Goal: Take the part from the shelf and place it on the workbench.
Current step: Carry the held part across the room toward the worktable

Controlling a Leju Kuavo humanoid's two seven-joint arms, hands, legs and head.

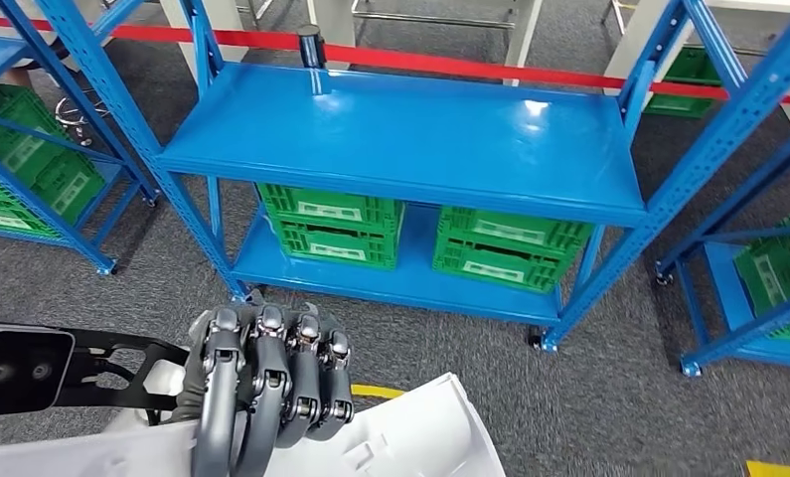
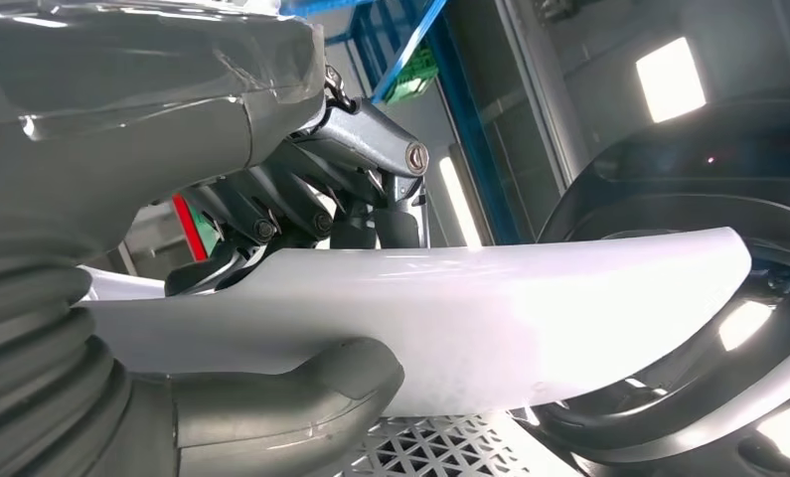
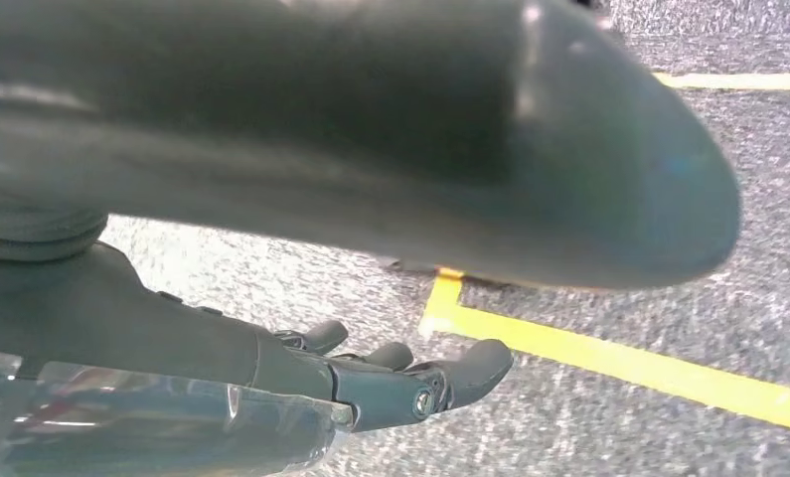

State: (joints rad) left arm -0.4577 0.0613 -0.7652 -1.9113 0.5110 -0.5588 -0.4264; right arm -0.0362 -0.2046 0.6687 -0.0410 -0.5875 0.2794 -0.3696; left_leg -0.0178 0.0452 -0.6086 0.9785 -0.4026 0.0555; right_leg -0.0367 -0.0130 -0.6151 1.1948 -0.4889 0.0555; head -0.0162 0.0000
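White plastic, one curved part (image 1: 400,437), sits low in the head view, held by the left hand (image 1: 271,383): the dark fingers (image 1: 261,378) curl over its top edge, and in the left wrist view the thick grey thumb (image 2: 301,397) presses it from the other side. The right hand (image 3: 400,383) hangs over grey carpet beside one yellow floor line (image 3: 609,358), fingers loosely extended and apart, holding nothing. Ahead stands a blue shelf (image 1: 410,139); two stacks of green crates (image 1: 331,227) rest on its lower board. A red barrier tape (image 1: 450,64) runs behind it.
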